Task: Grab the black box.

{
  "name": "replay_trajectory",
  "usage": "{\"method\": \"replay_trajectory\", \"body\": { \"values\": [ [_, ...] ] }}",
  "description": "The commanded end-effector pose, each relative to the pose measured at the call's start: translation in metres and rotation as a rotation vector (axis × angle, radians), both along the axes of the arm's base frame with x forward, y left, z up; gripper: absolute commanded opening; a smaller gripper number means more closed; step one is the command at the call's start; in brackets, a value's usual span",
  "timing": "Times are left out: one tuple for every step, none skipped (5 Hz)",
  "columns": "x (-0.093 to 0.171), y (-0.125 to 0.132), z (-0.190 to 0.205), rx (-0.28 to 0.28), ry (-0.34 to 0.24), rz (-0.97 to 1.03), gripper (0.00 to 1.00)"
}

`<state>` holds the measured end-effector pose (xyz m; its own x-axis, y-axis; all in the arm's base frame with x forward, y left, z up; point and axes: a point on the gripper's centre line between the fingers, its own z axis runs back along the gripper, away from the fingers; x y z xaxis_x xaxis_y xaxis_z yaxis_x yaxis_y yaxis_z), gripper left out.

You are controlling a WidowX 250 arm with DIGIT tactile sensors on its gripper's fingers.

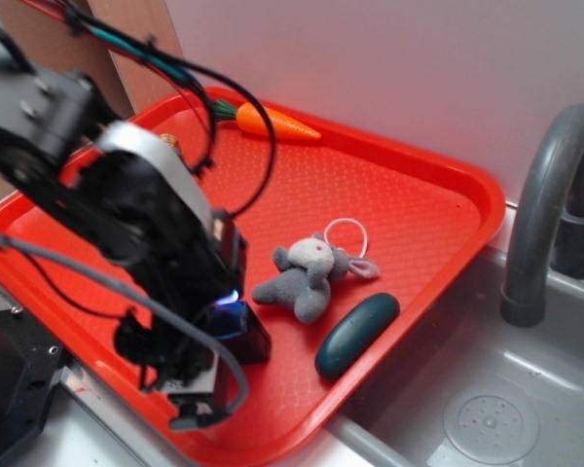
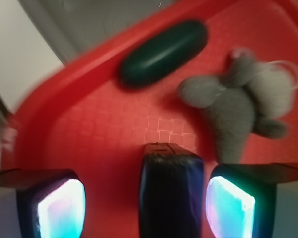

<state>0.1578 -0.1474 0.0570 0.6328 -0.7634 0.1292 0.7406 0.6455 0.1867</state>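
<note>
The black box (image 2: 171,196) stands on the red tray (image 2: 94,134), between the two glowing fingers of my gripper (image 2: 146,208). The jaws are open, with red tray showing on both sides of the box; the gap is wider on the left. In the exterior view the gripper (image 1: 229,326) hangs low over the tray's near left part and hides most of the black box (image 1: 255,341).
A grey plush bunny (image 1: 307,277) lies mid-tray, just right of the gripper. A dark teal oval pebble (image 1: 356,334) rests near the tray's front right rim. An orange carrot (image 1: 273,121) lies at the back. A grey sink (image 1: 496,389) and faucet (image 1: 545,204) stand to the right.
</note>
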Motion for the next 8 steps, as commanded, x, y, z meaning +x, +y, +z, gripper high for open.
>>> {"method": "replay_trajectory", "body": {
  "values": [
    [0.016, 0.024, -0.011, -0.011, 0.021, 0.09, 1.0],
    [0.015, 0.023, -0.01, 0.038, 0.034, 0.108, 0.0],
    [0.015, 0.026, -0.009, 0.042, 0.038, 0.129, 0.0],
    [0.009, 0.039, 0.034, -0.005, -0.021, 0.227, 0.0],
    [-0.002, 0.061, 0.083, -0.095, -0.023, 0.31, 0.0],
    [-0.016, 0.09, 0.13, -0.241, 0.05, 0.48, 0.0],
    [-0.016, 0.101, 0.183, -0.153, 0.036, 0.732, 0.0],
    [-0.001, 0.099, 0.187, -0.035, 0.002, 0.973, 0.0]
  ]
}}
